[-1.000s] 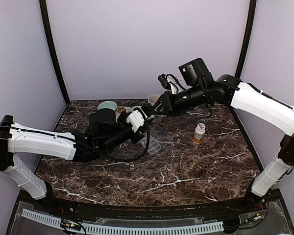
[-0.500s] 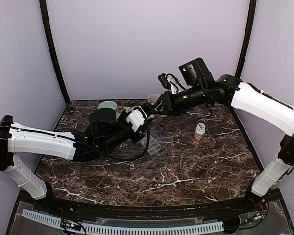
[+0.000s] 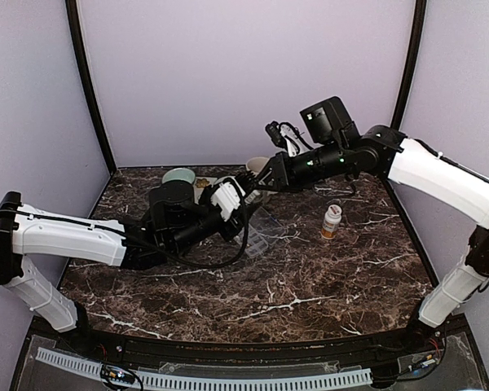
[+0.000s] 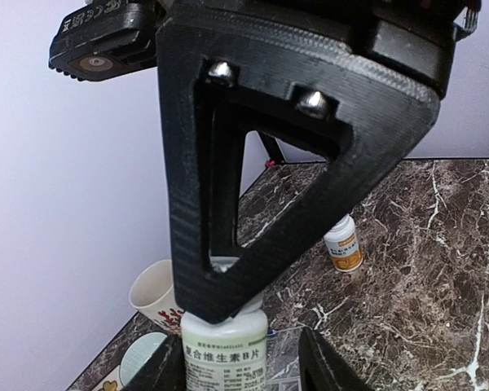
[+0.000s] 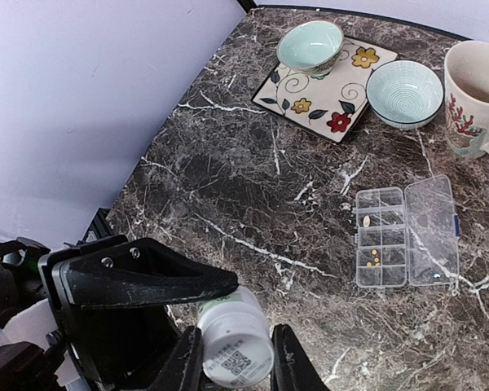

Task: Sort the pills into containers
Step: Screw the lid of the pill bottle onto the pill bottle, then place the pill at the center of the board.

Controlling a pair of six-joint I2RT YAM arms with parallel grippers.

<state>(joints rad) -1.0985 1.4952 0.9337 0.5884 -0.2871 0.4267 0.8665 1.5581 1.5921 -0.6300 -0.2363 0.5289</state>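
Observation:
A white pill bottle with a green-printed label is held in the air between both arms. My left gripper is opening to let go of its body, and it shows in the top view. My right gripper is shut on the bottle's white cap end, and it shows in the top view. The clear organiser box lies open on the table, lid to the right. Small yellow pills and one pale pill sit in its compartments. In the top view the box lies just below the grippers.
An amber pill bottle stands right of the box, also in the left wrist view. At the back are two pale green bowls, a flowered square plate and a patterned mug.
The right arm has shifted slightly to the right. The left gripper is letting go of the white bottle; the right gripper still holds it in the same place.

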